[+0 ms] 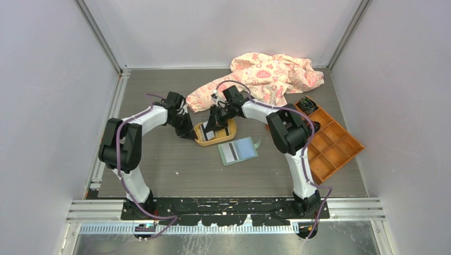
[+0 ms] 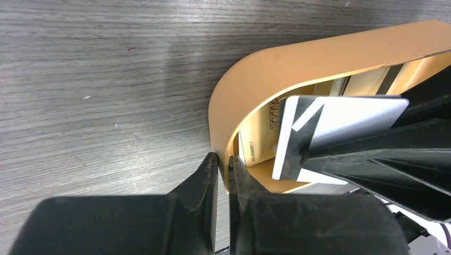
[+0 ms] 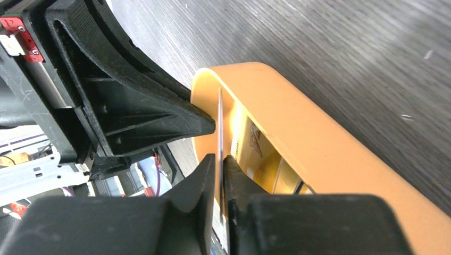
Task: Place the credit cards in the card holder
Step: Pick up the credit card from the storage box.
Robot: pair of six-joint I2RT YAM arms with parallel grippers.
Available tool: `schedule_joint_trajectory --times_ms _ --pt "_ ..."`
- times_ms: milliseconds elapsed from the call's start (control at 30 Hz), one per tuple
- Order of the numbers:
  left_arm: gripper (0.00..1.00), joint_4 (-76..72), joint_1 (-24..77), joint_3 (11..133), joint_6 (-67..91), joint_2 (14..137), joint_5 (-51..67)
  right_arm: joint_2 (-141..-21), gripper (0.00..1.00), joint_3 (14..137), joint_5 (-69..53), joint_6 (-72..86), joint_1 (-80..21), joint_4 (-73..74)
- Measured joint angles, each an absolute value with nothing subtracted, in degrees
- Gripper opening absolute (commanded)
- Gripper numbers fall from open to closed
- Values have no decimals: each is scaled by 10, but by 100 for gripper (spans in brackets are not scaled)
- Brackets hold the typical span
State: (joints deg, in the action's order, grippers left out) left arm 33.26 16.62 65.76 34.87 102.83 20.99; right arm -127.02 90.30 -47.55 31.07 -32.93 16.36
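An orange oval tray [image 1: 205, 142] sits mid-table. My left gripper [image 1: 192, 132] is shut on the tray's left rim [image 2: 222, 159]. My right gripper [image 1: 217, 123] reaches into the tray and is shut on a white credit card [image 2: 351, 117] with a dark stripe, held upright on edge [image 3: 219, 114]. Another striped card [image 2: 367, 79] lies deeper in the tray. The pale green card holder [image 1: 244, 149] lies open just right of and in front of the tray, with a striped card [image 1: 231, 152] on its left half.
A floral cloth [image 1: 266, 77] is bunched at the back. An orange compartmented box [image 1: 330, 146] lies at the right with a black object [image 1: 307, 103] at its far corner. The enclosure walls stand close on both sides.
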Motion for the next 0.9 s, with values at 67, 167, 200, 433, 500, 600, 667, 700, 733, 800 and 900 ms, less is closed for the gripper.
schedule_joint_trajectory --times_ms 67,167,200,433,500,600,667,700,733,800,900 --pt "3 333 165 658 349 1028 210 -1270 24 902 -481 315 -324 161" --pt "4 333 165 658 349 1028 210 -1270 26 901 -486 317 -319 161" --pt "4 333 165 658 349 1028 210 -1270 26 901 -487 317 -317 160" --pt "5 332 164 658 349 1028 211 -1270 29 901 -492 319 -317 160" --pt "5 332 163 658 349 1028 211 -1270 29 901 -492 319 -317 160" --pt "5 332 163 658 349 1028 211 -1270 27 901 -492 320 -317 160" --pt "5 332 163 658 349 1028 211 -1270 24 901 -492 321 -317 160" --pt "5 332 163 658 349 1028 211 -1270 23 901 -492 321 -317 160" --pt "5 332 163 658 349 1028 211 -1270 23 901 -492 321 -317 160" --pt "5 332 163 658 349 1028 211 -1270 18 901 -492 321 -317 160" --pt "5 332 163 658 349 1028 211 -1270 10 901 -491 321 -316 161"
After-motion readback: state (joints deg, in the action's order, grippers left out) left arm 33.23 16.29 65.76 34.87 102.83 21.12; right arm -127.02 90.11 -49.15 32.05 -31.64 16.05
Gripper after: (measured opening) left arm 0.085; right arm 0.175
